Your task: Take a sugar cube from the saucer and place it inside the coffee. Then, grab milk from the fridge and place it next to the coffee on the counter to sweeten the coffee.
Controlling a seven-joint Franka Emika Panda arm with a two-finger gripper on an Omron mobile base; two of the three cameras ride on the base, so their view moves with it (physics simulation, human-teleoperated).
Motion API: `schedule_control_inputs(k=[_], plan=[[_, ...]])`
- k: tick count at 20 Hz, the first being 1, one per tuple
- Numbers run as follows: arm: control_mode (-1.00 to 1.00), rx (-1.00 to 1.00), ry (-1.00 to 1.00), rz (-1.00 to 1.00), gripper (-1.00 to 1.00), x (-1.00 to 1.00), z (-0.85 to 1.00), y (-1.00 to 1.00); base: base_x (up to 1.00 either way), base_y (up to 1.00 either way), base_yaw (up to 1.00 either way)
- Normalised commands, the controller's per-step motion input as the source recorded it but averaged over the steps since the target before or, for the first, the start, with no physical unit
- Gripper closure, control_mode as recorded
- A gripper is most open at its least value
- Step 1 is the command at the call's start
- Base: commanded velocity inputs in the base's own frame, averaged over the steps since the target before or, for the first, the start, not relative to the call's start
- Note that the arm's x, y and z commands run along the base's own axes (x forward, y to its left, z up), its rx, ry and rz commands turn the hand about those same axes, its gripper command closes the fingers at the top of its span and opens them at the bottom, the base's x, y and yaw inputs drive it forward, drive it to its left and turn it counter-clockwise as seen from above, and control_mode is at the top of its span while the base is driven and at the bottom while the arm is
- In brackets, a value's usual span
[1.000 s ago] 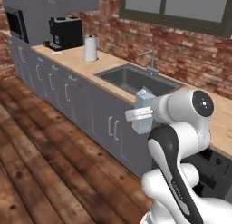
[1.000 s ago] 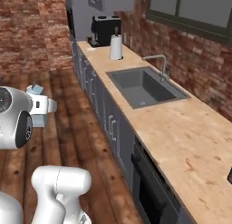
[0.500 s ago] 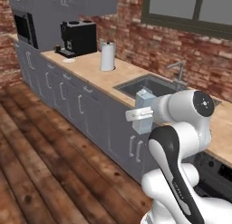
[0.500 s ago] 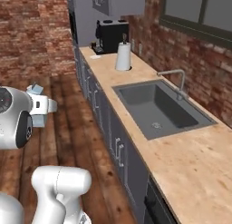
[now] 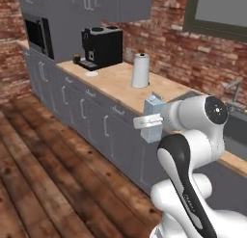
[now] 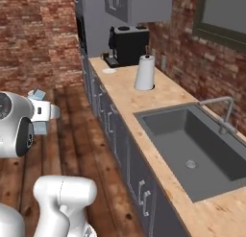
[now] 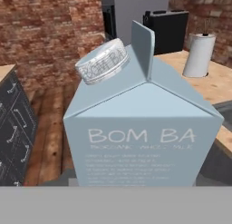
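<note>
Wooden floor [image 5: 43, 155] open beside counter [image 5: 116, 83] edge; hand [image 5: 153, 120] gripping milk [image 7: 140, 128] (upright)

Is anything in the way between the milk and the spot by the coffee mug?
The milk is held in the end effector. The counter near the mug looks open; the paper towel roll stands nearer.

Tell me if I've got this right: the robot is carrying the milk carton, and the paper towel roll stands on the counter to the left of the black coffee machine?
Not quite. The gripper does hold the milk, but the paper towel roll stands on the counter to the right of the coffee machine, towards the sink. Both base views show it.
</note>
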Motion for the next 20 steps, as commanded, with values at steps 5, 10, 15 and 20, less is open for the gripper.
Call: schedule_control_inputs(k=[5, 10, 15, 20], plan=[[1.0, 0.0, 0.0, 0.0, 1.0, 0.0, 0.0, 0.0, 1.0, 0.61, 0.0], [1.0, 0.0, 0.0, 0.0, 1.0, 0.0, 0.0, 0.0, 1.0, 0.59, 0.0], [1.0, 0.0, 0.0, 0.0, 1.0, 0.0, 0.0, 0.0, 1.0, 0.63, -0.06], [1.0, 0.0, 0.0, 0.0, 1.0, 0.0, 0.0, 0.0, 1.0, 0.9, -0.29]])
